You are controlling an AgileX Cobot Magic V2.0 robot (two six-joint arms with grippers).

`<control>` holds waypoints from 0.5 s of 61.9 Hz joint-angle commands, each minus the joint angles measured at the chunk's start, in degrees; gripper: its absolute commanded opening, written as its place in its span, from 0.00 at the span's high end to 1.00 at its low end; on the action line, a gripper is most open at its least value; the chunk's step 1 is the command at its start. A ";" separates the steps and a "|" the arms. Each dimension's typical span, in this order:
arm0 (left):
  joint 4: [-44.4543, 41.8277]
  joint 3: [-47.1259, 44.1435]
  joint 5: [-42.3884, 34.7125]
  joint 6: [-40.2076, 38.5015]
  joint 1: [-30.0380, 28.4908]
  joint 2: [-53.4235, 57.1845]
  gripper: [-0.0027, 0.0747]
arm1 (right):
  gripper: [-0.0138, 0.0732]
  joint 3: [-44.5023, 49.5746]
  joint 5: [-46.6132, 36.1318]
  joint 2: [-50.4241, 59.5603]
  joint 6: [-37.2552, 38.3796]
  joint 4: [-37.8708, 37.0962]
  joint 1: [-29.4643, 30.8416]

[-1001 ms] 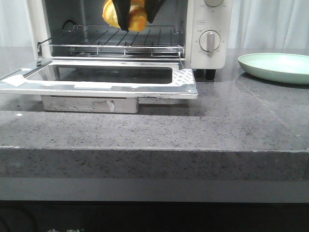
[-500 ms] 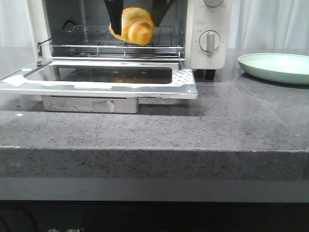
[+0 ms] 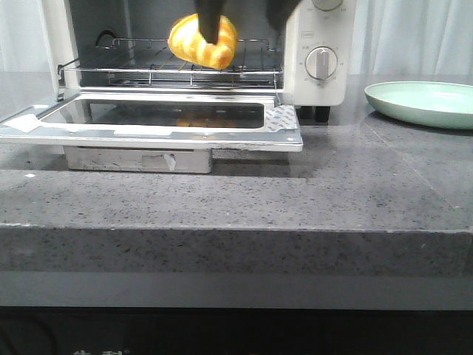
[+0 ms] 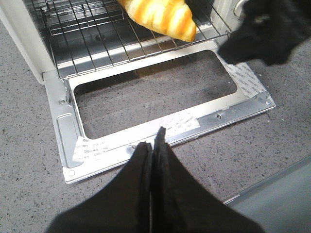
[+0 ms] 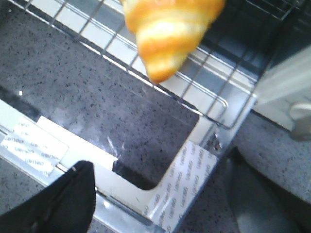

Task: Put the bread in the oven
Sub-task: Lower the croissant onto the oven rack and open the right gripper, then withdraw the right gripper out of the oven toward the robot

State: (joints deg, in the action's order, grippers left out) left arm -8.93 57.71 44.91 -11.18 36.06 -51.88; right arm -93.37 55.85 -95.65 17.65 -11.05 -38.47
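Note:
The bread, a glossy golden-orange croissant roll with pale stripes, lies on the front part of the wire rack inside the open white oven. It also shows in the left wrist view and in the right wrist view. My right gripper is open in front of the oven's mouth, above the lowered glass door. One black finger overlaps the bread in the front view. In the right wrist view its fingers stand wide apart, clear of the bread. My left gripper is shut and empty, over the door's front edge.
A pale green plate sits on the grey stone counter to the right of the oven. The open door juts out toward the counter's front over a metal crumb tray. The oven's dials are on its right side.
My right gripper has let go of the bread and opened, shifting to the right. The bread came down and now rests on the rack.

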 commanded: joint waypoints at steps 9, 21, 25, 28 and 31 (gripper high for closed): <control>-0.09 1.57 -4.00 -0.52 0.23 0.64 0.99 | 0.19 16.05 -11.91 18.27 -0.16 1.02 5.66; -0.09 1.57 -4.00 -0.52 0.23 0.64 0.99 | 0.19 28.74 -17.15 32.01 -1.04 0.97 5.90; -0.09 1.57 -4.00 -0.52 0.23 0.64 0.99 | 0.19 32.21 -18.30 36.56 -1.04 0.97 5.90; -0.09 1.57 -4.00 -0.52 0.23 0.64 0.99 | 0.19 34.64 -18.77 39.07 -1.04 0.90 5.90; -0.09 1.57 -4.00 -0.52 0.23 0.64 0.99 | 0.19 36.50 -18.90 41.87 -1.04 0.90 5.90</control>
State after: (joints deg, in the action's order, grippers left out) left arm -8.93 57.71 44.91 -11.18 36.06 -51.88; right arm -58.68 41.62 -59.51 17.20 -9.55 -32.87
